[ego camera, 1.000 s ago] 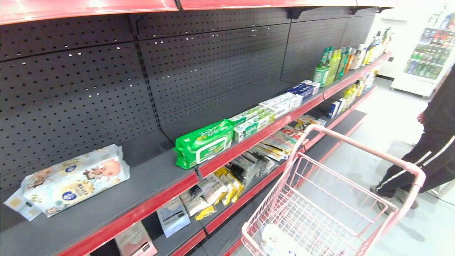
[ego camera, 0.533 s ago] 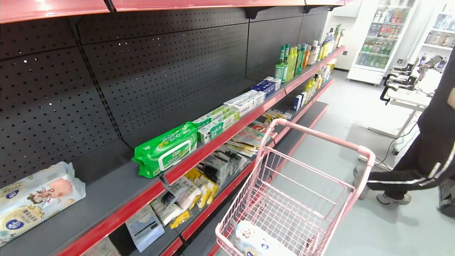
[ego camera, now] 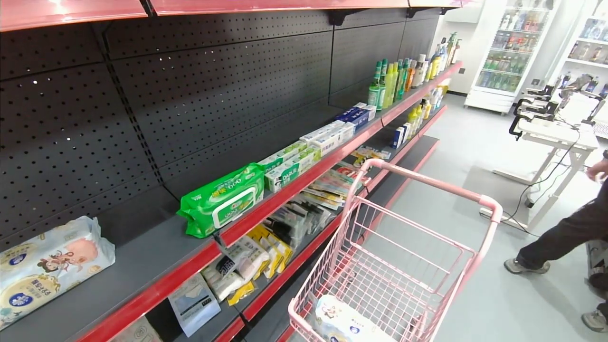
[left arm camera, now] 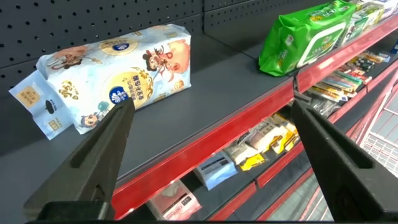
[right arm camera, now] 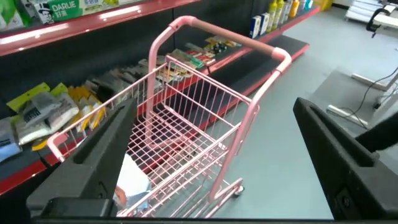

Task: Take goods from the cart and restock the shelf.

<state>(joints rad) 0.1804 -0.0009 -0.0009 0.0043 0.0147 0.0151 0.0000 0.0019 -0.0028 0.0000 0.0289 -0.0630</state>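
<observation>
We saw a long store shelf point(ego camera: 142, 266) with a grey deck and a red front edge, backed by a black pegboard wall point(ego camera: 213, 95). On the deck lay a cartoon-printed soft pack point(ego camera: 47, 266) at the robot's left. Well apart from it, further along, a green wet-wipes pack point(ego camera: 223, 199) rested at the front edge. After it came rows of toothpaste boxes point(ego camera: 289, 168), and far down the aisle stood green and yellow bottles point(ego camera: 389, 83).

The lower shelf point(ego camera: 294, 270) carried small packets point(ego camera: 256, 256), white, yellow and dark ones, lying close together.

The pink wire cart point(ego camera: 427, 183) stood on the pale grey floor point(ego camera: 475, 142), just beside the shelving. In its basket lay one more cartoon-printed pack point(ego camera: 342, 320) (it looked like the same kind as the one on the deck).

At the far end of the room we noticed a glass-door drinks cooler point(ego camera: 503, 52) and a white desk point(ego camera: 555, 133) with cables hanging down.

The left gripper point(left arm camera: 210, 107) was in front of the upper deck, its two dark fingers spread wide, with the deck showing between them. The right gripper point(right arm camera: 214, 106) was above the cart, also spread wide, with the basket showing between its fingers.
</observation>
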